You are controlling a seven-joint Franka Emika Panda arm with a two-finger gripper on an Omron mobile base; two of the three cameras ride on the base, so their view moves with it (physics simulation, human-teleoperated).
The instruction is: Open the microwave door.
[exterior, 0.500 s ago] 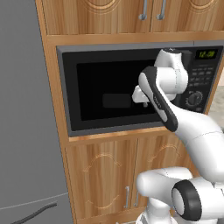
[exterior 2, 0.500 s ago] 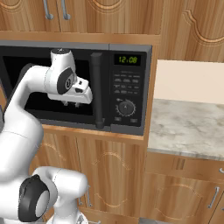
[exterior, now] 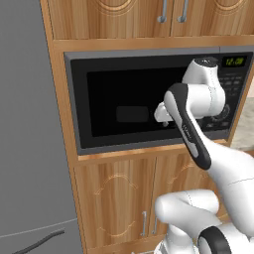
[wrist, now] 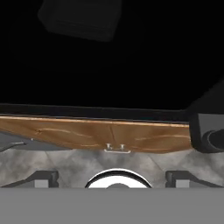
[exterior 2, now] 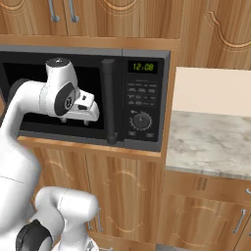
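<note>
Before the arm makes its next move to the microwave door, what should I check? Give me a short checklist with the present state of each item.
1. Microwave door shut, ready to be pulled: ok, it sits flush in its frame.
2. Handle free of obstruction: ok, the dark vertical bar is unblocked.
3. Pincer lined up with the handle: not ok, it is in front of the glass, beside the bar.
4. Pincer around the handle: not ok, nothing lies between the fingertips.
5. Pincer open wide enough: ok, as far as the hand view shows, the tips stand far apart.
6. Counter beside the microwave out of the way: ok.
</note>
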